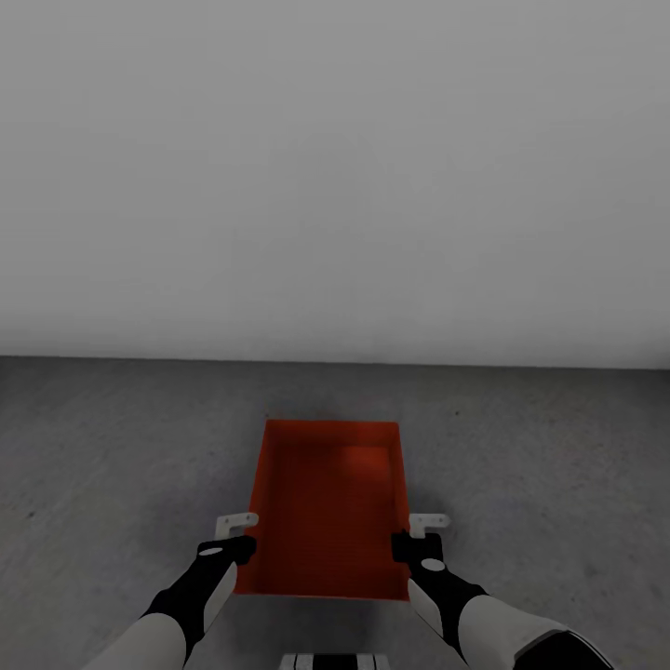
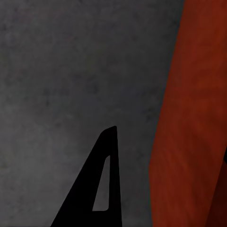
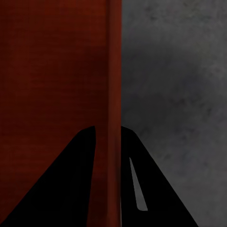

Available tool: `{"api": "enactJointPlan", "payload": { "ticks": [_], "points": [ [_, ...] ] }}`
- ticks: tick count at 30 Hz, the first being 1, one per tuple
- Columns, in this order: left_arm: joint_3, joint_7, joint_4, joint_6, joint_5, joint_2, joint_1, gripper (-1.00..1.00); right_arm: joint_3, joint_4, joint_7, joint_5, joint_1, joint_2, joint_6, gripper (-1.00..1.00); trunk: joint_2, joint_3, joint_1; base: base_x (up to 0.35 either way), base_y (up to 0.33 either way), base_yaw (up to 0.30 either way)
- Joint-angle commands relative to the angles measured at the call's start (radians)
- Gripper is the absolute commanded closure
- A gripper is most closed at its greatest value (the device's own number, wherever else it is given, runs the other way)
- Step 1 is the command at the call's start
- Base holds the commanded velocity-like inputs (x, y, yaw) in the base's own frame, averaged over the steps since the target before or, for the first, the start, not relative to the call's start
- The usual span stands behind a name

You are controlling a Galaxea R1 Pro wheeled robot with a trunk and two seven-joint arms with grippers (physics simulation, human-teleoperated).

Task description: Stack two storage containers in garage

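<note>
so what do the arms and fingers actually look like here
Both arms have smooth white forearm shells that run into black wrist sections, each with a small pale oval mark on top. The left gripper and right gripper carry small white bracket-like pieces. In the wrist views the fingers are flat black tapering wedges, with a narrow pale slot in one finger per view. No cables show.

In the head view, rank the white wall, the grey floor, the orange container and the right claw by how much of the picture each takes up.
Largest to smallest:
1. white wall
2. grey floor
3. orange container
4. right claw, gripping the container's side wall

The wall and floor run past the frame edges, so this ranks only their visible parts.
</note>
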Motion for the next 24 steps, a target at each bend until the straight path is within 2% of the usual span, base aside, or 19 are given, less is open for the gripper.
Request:
{"api": "enactJointPlan", "payload": {
  "ticks": [1, 13, 24],
  "points": [
    [0.01, 0.006, -0.003, 0.007, -0.017, 0.009, 0.0, 1.0, 0.003, 0.001, -0.004, -0.01, -0.001, 0.0, -0.005, 1.0, -0.008, -0.004, 0.004, 0.0, 0.0, 0.0],
    [0.01, 0.006, -0.002, 0.007, -0.017, 0.009, 0.0, 1.0, 0.003, 0.001, -0.004, -0.01, -0.001, 0.0, -0.005, 1.0, -0.015, -0.007, 0.008, 0.0, 0.0, 0.0],
    [0.01, 0.005, -0.002, 0.007, -0.017, 0.009, 0.0, 1.0, 0.003, 0.001, -0.004, -0.01, -0.001, 0.0, -0.004, 1.0, -0.092, -0.041, 0.05, 0.0, 0.0, 0.0]
  ]
}}
